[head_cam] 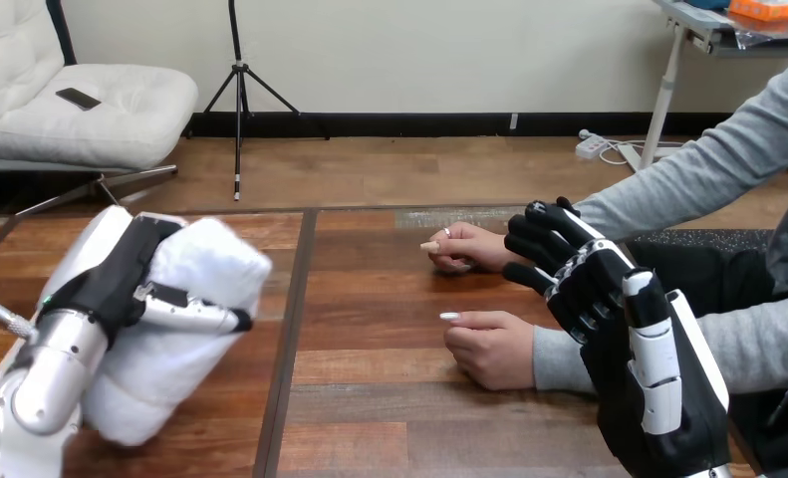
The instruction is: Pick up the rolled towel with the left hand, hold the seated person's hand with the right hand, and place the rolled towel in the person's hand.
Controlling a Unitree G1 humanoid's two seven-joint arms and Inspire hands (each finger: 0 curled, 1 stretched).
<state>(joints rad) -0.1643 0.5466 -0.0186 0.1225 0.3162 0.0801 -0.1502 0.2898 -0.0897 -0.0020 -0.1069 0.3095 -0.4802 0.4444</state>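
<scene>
head view | from robot's head | faces forward, down | close over wooden table [370,418]

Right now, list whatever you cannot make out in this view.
Head view:
- Wrist of the person's far hand: covered by the right hand, so contact is unclear.
- Palm of the person's near hand: turned down to the table.
- Middle of the rolled towel: hidden under the left hand gripping it.
- Right hand's base: cut off by the bottom edge.
</scene>
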